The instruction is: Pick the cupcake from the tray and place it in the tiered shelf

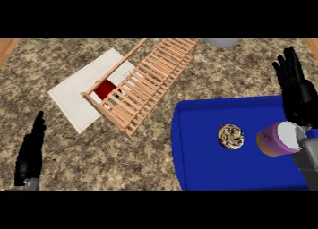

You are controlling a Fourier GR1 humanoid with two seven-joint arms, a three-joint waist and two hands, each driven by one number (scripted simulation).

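The blue tray [208, 170] is set near right, the wooden shelf [154, 71] well apart up-left, so a carry is called for. The right hand [297, 89] is held straight-fingered over the tray's far edge, gripping nothing, and the left hand [30, 147] is rested open at lower left. The cupcake [277, 139] is seen on the tray left of the pink-purple cup, not yet grasped.

Robot body: two black hands, grey forearms.
We see the left hand [30, 147] & right hand [297, 91] both plain black, w/ long slim fingers & a thumb each; no markings we can make out. Right forearm [313, 156] is a mid-grey boxy casing w/ flat faces & a lighter top side. Of the left forearm [30, 182] only a small grey bit shows, approx. same shade.
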